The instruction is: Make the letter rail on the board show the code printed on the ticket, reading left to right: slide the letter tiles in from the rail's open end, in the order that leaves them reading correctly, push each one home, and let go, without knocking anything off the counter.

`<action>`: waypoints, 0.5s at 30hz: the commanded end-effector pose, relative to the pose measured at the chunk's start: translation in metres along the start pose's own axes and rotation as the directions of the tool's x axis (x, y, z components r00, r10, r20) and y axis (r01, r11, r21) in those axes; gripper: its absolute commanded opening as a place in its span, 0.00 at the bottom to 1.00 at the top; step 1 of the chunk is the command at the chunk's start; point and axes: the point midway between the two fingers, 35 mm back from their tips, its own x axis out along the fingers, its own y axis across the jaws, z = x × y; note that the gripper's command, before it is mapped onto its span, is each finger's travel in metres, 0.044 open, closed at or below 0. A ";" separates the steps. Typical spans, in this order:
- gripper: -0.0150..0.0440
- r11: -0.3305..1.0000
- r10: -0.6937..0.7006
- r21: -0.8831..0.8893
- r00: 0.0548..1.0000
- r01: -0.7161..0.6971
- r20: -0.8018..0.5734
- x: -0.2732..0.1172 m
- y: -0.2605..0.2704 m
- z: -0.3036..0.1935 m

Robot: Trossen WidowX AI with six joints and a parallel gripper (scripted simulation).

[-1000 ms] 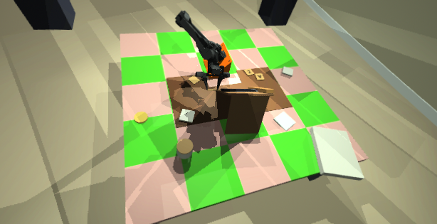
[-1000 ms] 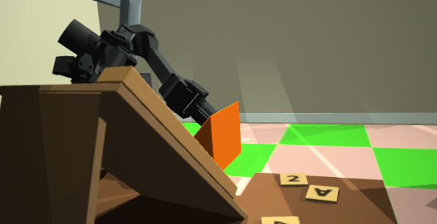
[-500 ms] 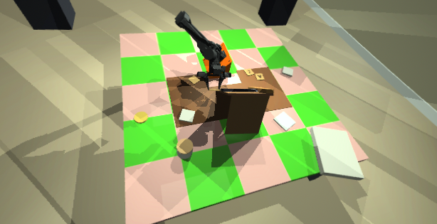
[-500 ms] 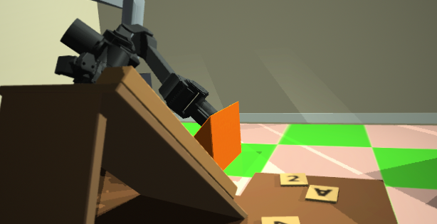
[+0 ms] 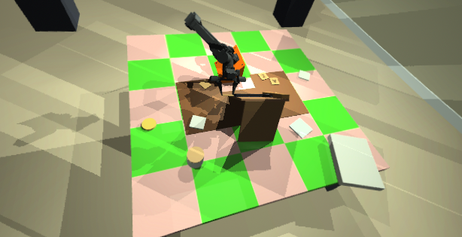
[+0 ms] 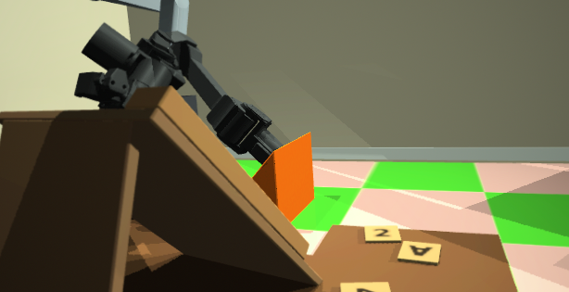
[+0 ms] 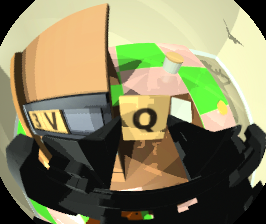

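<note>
My gripper (image 5: 228, 94) (image 7: 144, 118) is shut on the Q tile (image 7: 145, 112), which is upright in the wrist view, beside the board's left end in the top view. The dark rail (image 7: 84, 121) (image 5: 256, 95) on the wooden board (image 5: 261, 121) (image 6: 208, 151) holds a 3 tile (image 7: 36, 119) and a V tile (image 7: 53, 121), side by side at its far end. The slot between V and my fingers looks bare. An A tile (image 5: 275, 81) (image 6: 419, 252) and a tile like a 2 or Z (image 5: 262, 76) (image 6: 382, 234) lie loose. The ticket's print is unreadable here.
Another loose tile (image 5: 205, 85) lies left of the arm. Pale squares (image 5: 197, 122) (image 5: 300, 127) (image 5: 304, 75) lie around the board. A round pot (image 5: 195, 157) (image 7: 172, 64), a yellow disc (image 5: 148, 123) (image 7: 222, 107) and a large pale slab (image 5: 355, 161) stand farther out.
</note>
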 end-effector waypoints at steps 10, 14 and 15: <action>0.25 1.000 0.001 -0.001 1.000 -0.001 -0.006 0.001 0.008 -0.001; 0.25 1.000 0.001 -0.001 1.000 -0.001 -0.006 0.001 0.010 -0.001; 0.25 1.000 0.001 -0.001 1.000 -0.001 -0.006 0.001 0.011 -0.001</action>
